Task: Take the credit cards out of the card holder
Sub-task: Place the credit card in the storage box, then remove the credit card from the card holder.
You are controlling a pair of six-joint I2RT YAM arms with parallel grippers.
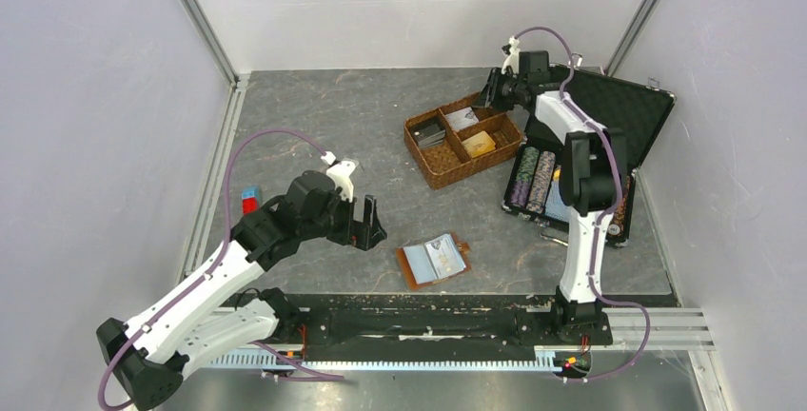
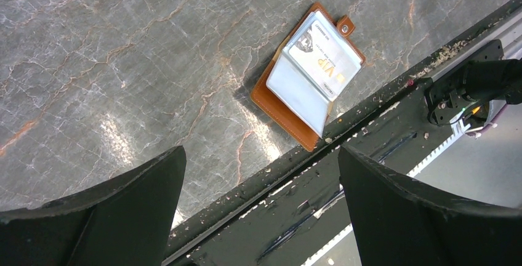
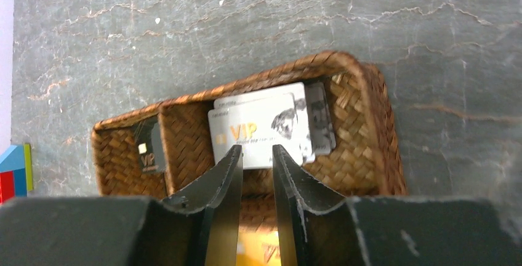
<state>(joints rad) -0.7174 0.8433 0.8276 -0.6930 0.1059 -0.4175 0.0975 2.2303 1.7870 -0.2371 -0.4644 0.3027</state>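
Note:
The tan-brown card holder (image 1: 433, 261) lies open near the table's front edge, its clear sleeves up. A white VIP credit card (image 2: 323, 53) shows inside a sleeve of the card holder (image 2: 274, 103). My left gripper (image 1: 366, 225) hangs open to the holder's left with nothing between its fingers (image 2: 260, 155). My right gripper (image 1: 490, 97) is over the woven basket (image 1: 419, 159); its jaws (image 3: 255, 149) stand slightly apart and hold nothing. Just past its tips, white credit cards (image 3: 258, 130) lie in one basket compartment. A black card (image 3: 148, 152) and a golden-orange card (image 1: 479, 144) lie in other compartments.
A black hard case (image 1: 628, 111) lies open at the back right, with rows of poker chips (image 1: 533, 178) in it, right next to the basket. A red and blue block (image 1: 249, 200) sits at the left wall. The arms' black mounting rail (image 2: 345, 173) runs just below the holder.

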